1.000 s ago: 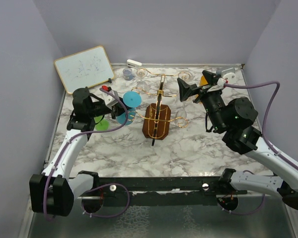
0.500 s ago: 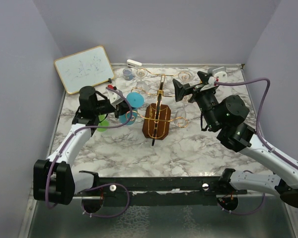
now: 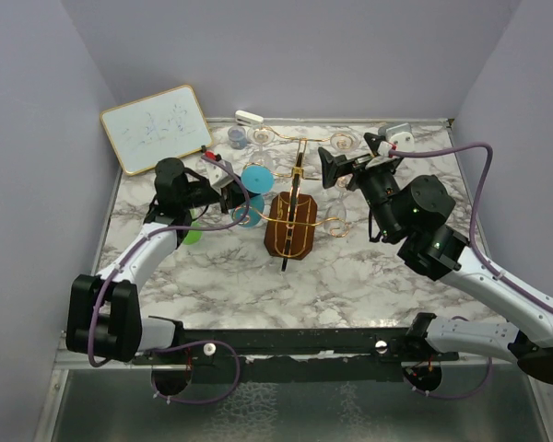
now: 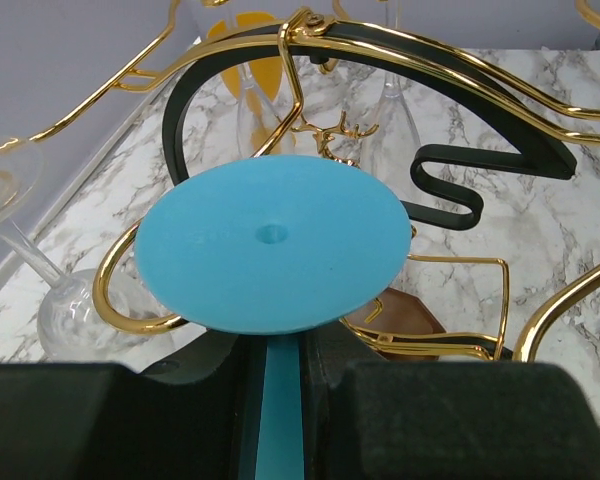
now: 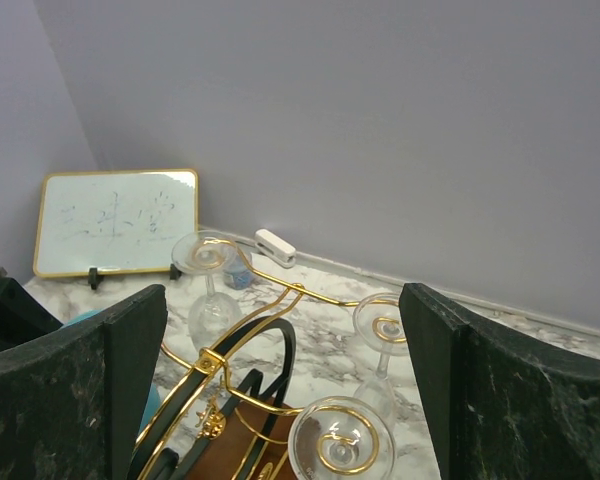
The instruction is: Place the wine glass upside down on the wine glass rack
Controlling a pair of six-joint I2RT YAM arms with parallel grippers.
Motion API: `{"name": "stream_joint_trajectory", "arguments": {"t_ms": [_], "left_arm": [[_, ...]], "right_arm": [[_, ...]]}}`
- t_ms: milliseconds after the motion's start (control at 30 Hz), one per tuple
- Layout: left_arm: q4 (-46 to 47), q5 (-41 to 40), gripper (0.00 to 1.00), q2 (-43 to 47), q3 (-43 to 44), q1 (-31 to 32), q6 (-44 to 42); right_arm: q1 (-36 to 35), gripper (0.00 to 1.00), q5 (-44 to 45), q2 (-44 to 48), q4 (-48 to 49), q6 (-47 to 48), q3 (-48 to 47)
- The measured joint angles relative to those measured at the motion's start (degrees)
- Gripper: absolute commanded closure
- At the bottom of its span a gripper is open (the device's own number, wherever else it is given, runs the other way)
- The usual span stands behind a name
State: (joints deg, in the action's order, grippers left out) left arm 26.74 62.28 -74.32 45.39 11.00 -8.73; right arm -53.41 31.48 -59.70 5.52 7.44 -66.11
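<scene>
Top view: the rack (image 3: 291,232) stands mid bench (image 3: 212,276), nearer the far edge. The left gripper (image 3: 230,195) is clamped on the blue glass (image 3: 256,179) just left of the rack. The right gripper (image 3: 336,170) gapes wide, empty, at the rack's right.
Left wrist: fingers (image 4: 460,420) pinch the stem, with the foot before a gold curl.
Right wrist: fingers (image 5: 70,400) spread wide over the rack.

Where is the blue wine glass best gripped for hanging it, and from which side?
Grip the blue wine glass by its thin stem, just behind the flat foot, coming from the side away from the wine glass rack, as the left claw does. That leaves the foot free to slide onto a gold arm.
</scene>
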Motion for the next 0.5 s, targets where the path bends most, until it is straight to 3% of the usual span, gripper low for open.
{"name": "stream_joint_trajectory", "arguments": {"t_ms": [500], "left_arm": [[7.3, -2.4, 1.00, -4.0, 0.0, 0.2, 5.3]], "right_arm": [[0.0, 0.01, 0.4, -0.4, 0.0, 1.0, 0.0]]}}
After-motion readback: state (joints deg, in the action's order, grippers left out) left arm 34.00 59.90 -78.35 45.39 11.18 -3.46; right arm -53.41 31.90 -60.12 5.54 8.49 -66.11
